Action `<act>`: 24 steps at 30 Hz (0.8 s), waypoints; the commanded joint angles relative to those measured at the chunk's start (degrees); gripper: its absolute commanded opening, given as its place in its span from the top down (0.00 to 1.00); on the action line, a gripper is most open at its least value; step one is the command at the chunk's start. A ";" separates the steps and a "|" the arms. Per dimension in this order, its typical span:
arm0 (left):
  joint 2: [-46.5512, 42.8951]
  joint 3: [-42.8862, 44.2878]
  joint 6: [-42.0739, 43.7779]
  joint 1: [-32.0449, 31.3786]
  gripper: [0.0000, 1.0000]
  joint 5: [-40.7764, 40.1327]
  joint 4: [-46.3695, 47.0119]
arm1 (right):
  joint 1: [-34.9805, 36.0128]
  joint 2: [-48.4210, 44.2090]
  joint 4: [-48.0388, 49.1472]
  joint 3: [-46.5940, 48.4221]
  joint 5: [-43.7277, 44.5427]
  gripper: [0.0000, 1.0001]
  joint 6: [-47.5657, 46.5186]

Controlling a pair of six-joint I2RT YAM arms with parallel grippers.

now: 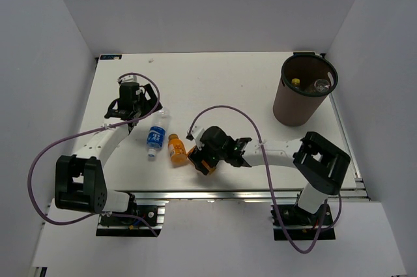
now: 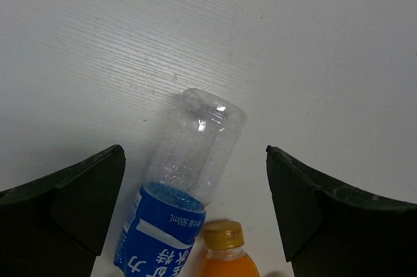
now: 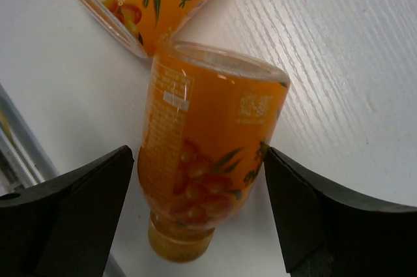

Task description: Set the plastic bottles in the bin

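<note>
Two bottles (image 1: 320,84) sit in the bin (image 1: 296,109) (three wait on the counter (image 1: 215,81)); your left pincer (image 2: 194,160) and right pincer (image 3: 199,160) gape empty.

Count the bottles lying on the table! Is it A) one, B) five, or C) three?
C: a blue-label bottle, an orange bottle and a second orange bottle between the right gripper's fingers lie on the table.
</note>
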 commanded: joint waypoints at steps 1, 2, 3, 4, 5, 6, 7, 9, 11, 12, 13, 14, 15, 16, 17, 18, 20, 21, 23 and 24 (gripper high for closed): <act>-2.63 1.95 -0.05 -0.18 0.02 -0.81 -0.50 | 1.04 1.83 4.87 2.94 4.93 0.17 0.55; -2.71 1.95 -0.05 -0.19 0.02 -0.81 -0.50 | 1.04 1.74 6.27 2.50 5.63 0.22 1.25; -2.72 1.95 -0.05 -0.19 0.02 -0.90 -0.59 | 1.04 1.39 6.63 2.32 8.85 0.26 2.21; -2.89 1.95 -0.05 -0.19 0.02 -1.07 -0.68 | 1.04 1.04 6.46 2.23 10.97 0.35 3.96; -2.89 2.04 -0.05 -0.19 0.02 -1.25 -0.76 | 1.04 0.52 5.85 2.15 14.13 0.53 5.28; -2.98 2.04 -0.05 -0.19 0.02 -1.68 -1.02 | 0.78 -0.97 5.76 1.97 19.29 0.56 6.43; -3.07 2.04 -0.05 -0.19 0.02 -1.86 -1.03 | 0.43 -1.85 5.67 1.62 20.30 0.58 7.05; -3.07 2.04 -0.05 -0.10 0.02 -2.04 -0.94 | -1.23 -5.35 5.15 0.83 21.10 0.60 7.58; -2.98 1.95 0.04 -0.19 0.02 -1.60 -0.76 | -3.34 -8.52 4.36 0.74 21.80 0.63 7.58; -2.98 1.95 0.21 -0.19 0.02 -1.60 -0.76 | -3.96 -9.50 3.40 1.09 23.89 0.65 7.58; -2.89 1.95 0.12 -0.19 0.02 -1.69 -0.76 | -4.93 -10.55 2.95 1.44 24.87 0.66 7.32; -2.89 2.04 0.12 -0.19 0.02 -1.69 -0.94 | -5.81 -11.61 2.60 1.79 26.10 0.67 6.36; -2.80 2.13 0.12 -0.19 0.02 -1.78 -1.11 | -8.43 -13.79 2.07 2.66 27.68 0.69 6.09; -2.89 2.13 0.12 -0.19 0.02 -1.69 -1.20 | -10.19 -14.95 1.89 3.19 27.69 0.69 5.56; -2.89 2.21 0.21 -0.19 0.02 -1.78 -1.46 | -14.30 -17.48 1.72 3.90 27.17 0.70 5.21; -3.15 2.22 0.21 -0.19 0.02 -1.69 -1.47 | -16.43 -18.99 1.72 4.42 25.60 0.70 5.21; -3.42 2.13 0.30 -0.19 0.02 -1.86 -1.55 | -20.65 -21.80 2.68 6.18 23.05 0.70 4.07; -3.59 2.04 0.30 -0.19 0.02 -1.86 -1.55 | -24.24 -24.16 3.20 6.80 22.77 0.70 2.41; -3.94 1.86 0.39 -0.19 0.02 -1.95 -1.47 | -28.99 -26.63 5.65 8.82 23.82 0.70 0.12; -3.95 1.95 0.39 -0.19 0.02 -1.86 -1.47 | -30.59 -27.17 6.19 9.69 25.39 0.69 -1.28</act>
